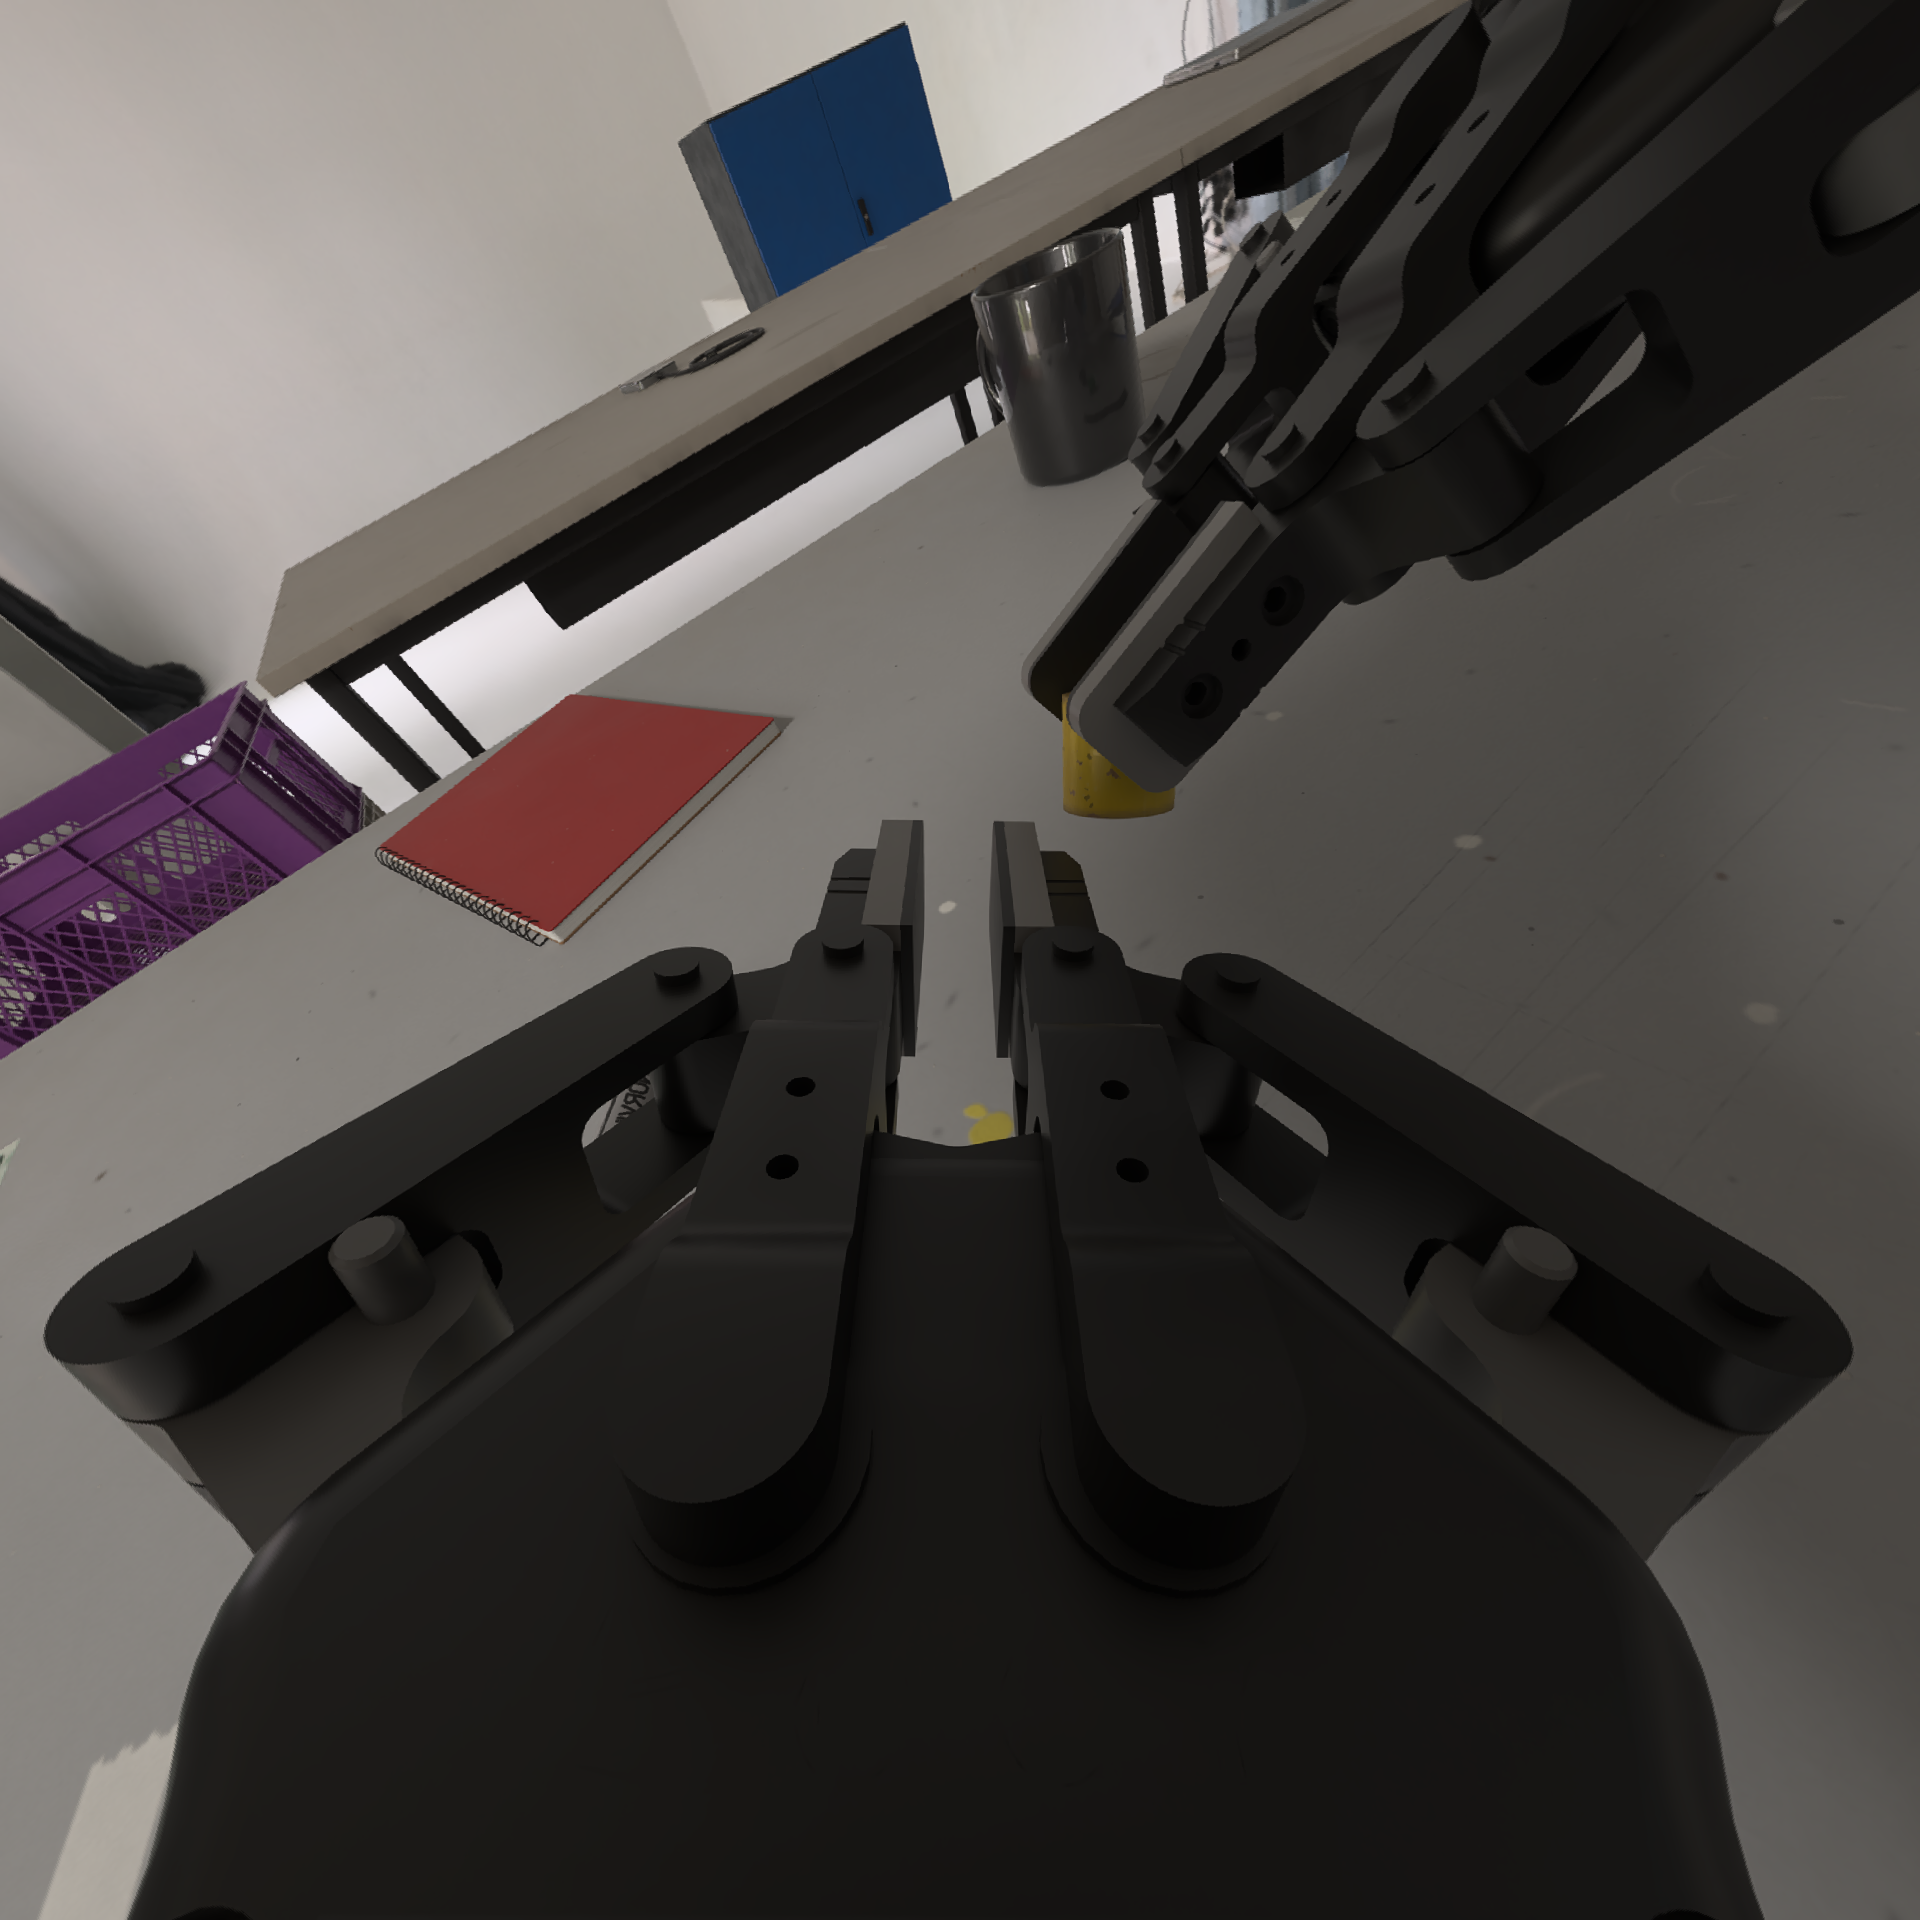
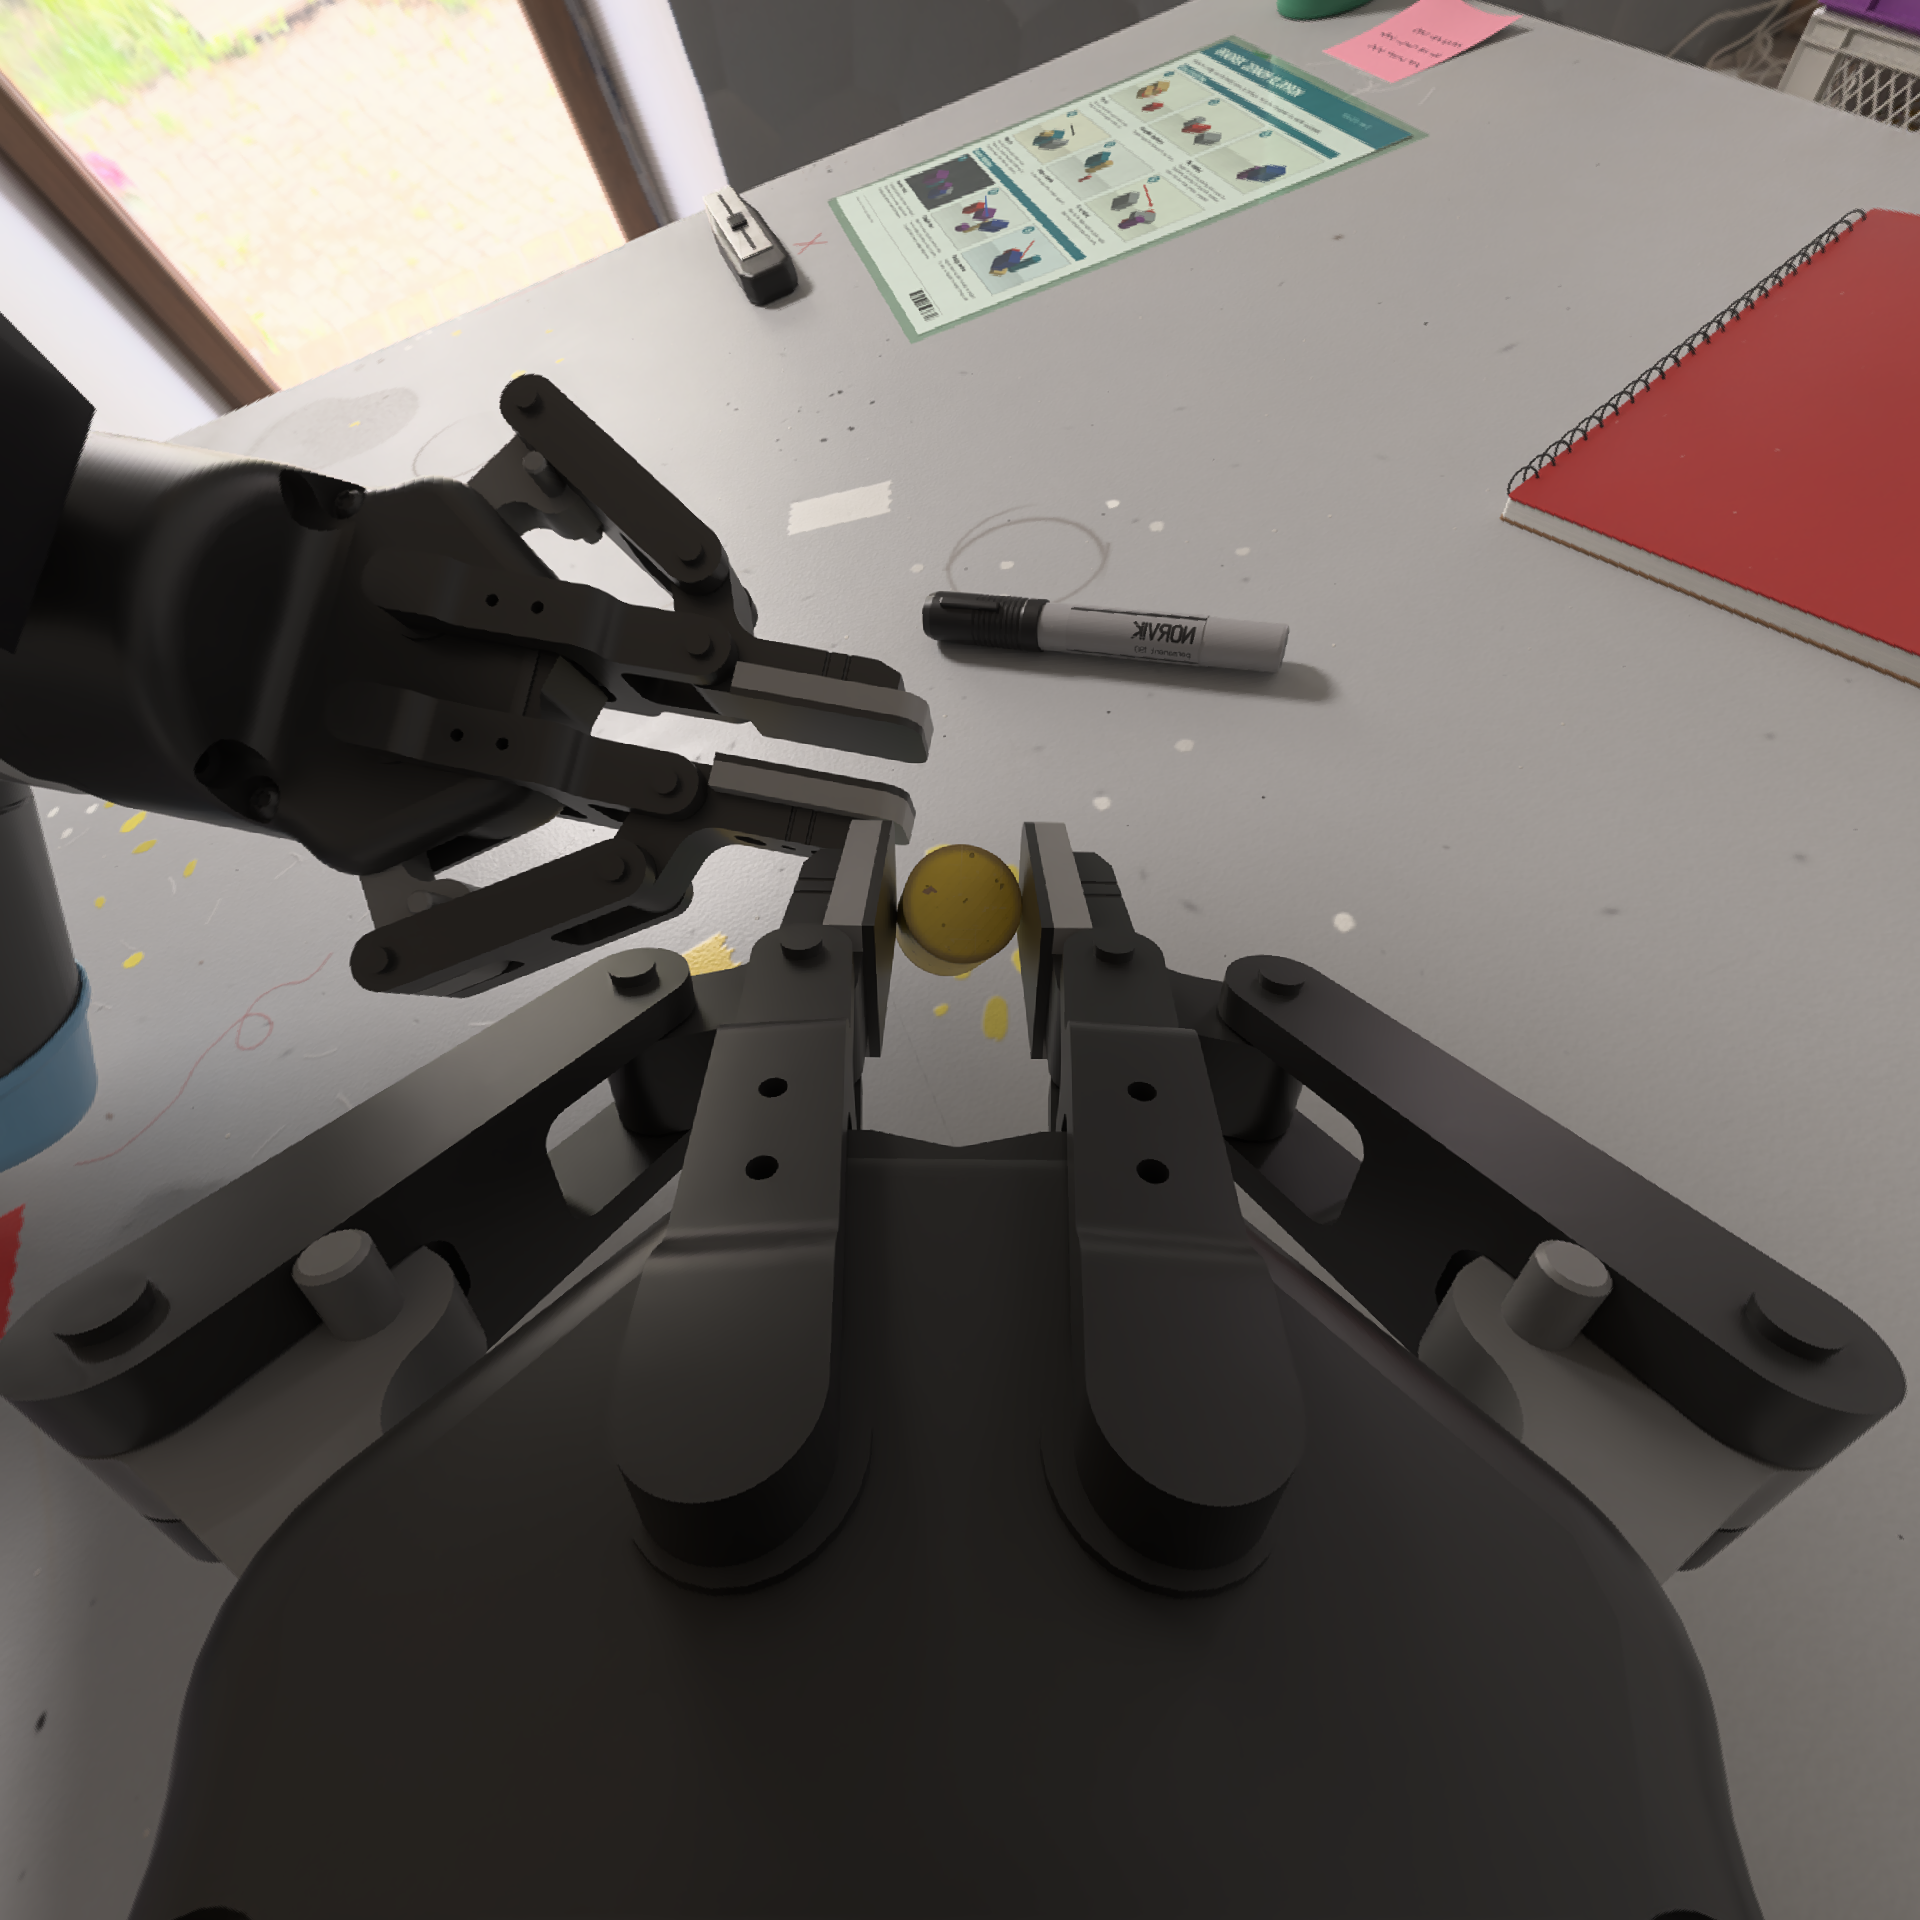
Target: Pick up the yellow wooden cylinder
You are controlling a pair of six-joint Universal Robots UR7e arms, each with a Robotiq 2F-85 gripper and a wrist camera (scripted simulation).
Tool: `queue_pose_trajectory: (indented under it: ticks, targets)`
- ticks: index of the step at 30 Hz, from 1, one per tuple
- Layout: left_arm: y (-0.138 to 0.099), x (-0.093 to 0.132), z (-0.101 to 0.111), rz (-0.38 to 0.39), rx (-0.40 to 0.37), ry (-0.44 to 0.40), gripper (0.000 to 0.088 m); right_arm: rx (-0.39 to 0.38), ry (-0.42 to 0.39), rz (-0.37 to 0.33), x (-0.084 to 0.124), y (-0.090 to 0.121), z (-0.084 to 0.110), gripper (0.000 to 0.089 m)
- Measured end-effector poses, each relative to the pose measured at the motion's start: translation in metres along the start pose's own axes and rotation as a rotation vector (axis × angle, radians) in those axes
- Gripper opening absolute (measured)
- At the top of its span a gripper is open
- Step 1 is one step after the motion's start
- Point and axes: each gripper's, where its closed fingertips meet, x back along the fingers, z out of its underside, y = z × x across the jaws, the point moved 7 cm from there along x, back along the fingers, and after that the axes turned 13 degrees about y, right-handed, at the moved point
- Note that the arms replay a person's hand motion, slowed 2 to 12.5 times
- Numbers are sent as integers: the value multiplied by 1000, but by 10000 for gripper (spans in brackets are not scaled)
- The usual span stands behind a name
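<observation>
The yellow wooden cylinder (image 2: 958,899) stands upright on the grey table (image 2: 1403,852). My right gripper (image 2: 958,831) is shut on it, one pad against each side near its top. In the left wrist view the cylinder's lower part (image 1: 1101,795) shows below the right gripper's fingers (image 1: 1096,727), with its base at the table surface. My left gripper (image 1: 956,831) is nearly shut with a narrow gap and holds nothing. It hovers low just beside the cylinder, and its fingertips (image 2: 914,774) come close to the right gripper's left finger.
A red spiral notebook (image 2: 1756,447) lies to the right. A black and white marker (image 2: 1107,631) lies beyond the cylinder. Farther back lie a printed sheet (image 2: 1122,177) and a small grey device (image 2: 750,247). A metal mug (image 1: 1070,364) stands on the table. A purple crate (image 1: 135,852) sits off its edge.
</observation>
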Motion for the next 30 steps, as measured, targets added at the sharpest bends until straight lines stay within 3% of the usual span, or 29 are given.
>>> queue_pose_trajectory:
  ticks: [30]
  targets:
    - [2, -2, 1, -4, 12, -2, 117, -15, -21, -25, 4, -2, 2, 216]
